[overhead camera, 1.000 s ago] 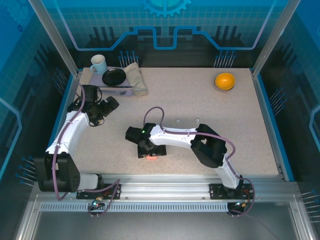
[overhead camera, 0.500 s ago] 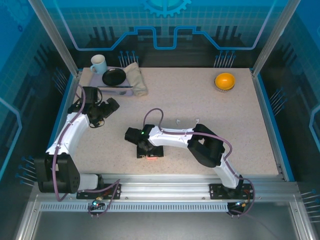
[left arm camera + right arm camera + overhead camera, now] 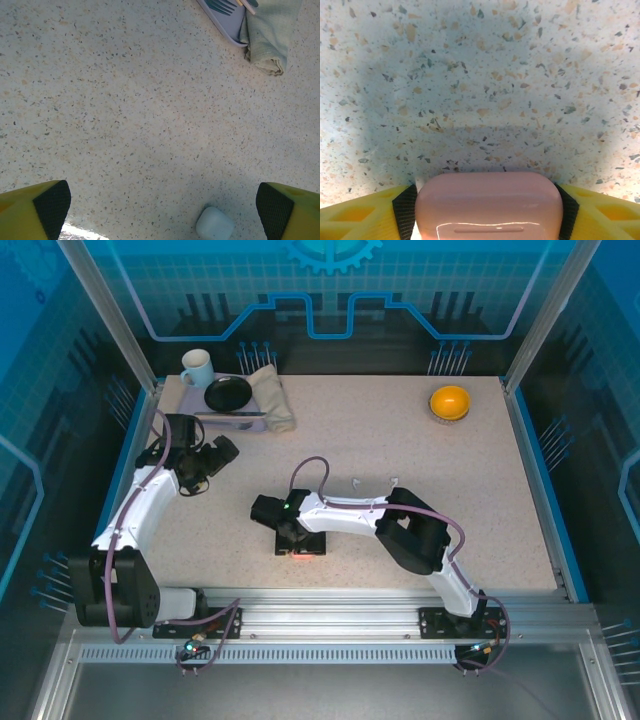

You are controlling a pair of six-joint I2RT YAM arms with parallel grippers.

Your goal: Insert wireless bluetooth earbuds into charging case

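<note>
Salmon-pink glossy rounded charging case (image 3: 488, 205) lies with its long axis running finger to finger; black pads (image 3: 404, 210) of the right gripper (image 3: 486, 206) press on both ends. The left gripper (image 3: 162, 202) is spread wide, a small white rounded case (image 3: 215, 223) lying on the table beyond its fingers, touching neither.

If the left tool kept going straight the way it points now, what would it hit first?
Probably the small pale case, lying on the table ahead of the open left tool, low in the wrist view. Depth is unclear, so it might touch bare table instead.
</note>
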